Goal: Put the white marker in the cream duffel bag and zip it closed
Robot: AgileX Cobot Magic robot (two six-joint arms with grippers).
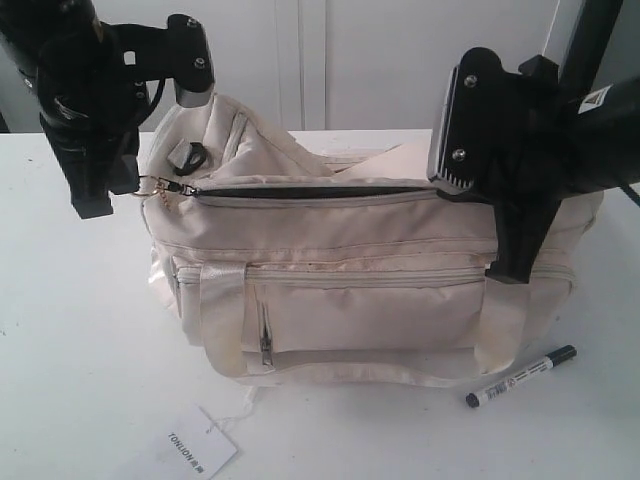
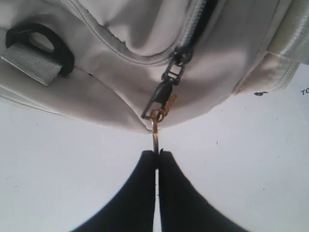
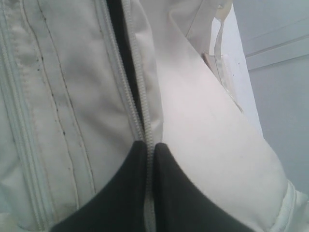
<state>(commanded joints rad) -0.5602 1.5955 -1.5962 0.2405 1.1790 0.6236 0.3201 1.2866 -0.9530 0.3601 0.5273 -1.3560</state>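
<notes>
The white marker (image 1: 520, 377) lies on the tabletop (image 1: 80, 350) at the near right, just off the corner of the cream duffel bag (image 1: 350, 240) and apart from both arms. It rests at a slant, with its black cap pointing to the far right. It is not yet in the bag.

The left gripper (image 2: 158, 153) is pinched fully together on the gold ring pull (image 2: 155, 128) at the bag's left end, with the thin ring caught edge-on between the tips. The right gripper (image 3: 149, 145) is likewise clamped tight, on the fabric seam at the right end of the top zipper (image 1: 310, 191). The zipper shows as a dark, narrow slit running across the top.

The marker looks light and rigid, with a smooth round barrel that would likely roll or skid if nudged. A grasp across the middle of the barrel, square to its length, seems the safest. The cap end is a poorer place to hold, since the cap might come loose.

The bag is soft and limp, so its mouth will probably sag toward closed unless one side is held up. The ring is small and slick, and a slanted pull could slide it out of the tips. Holding the far seam taut should help the slider run.

A paper tag (image 1: 197, 445) lies near the front, well clear of the marker
</notes>
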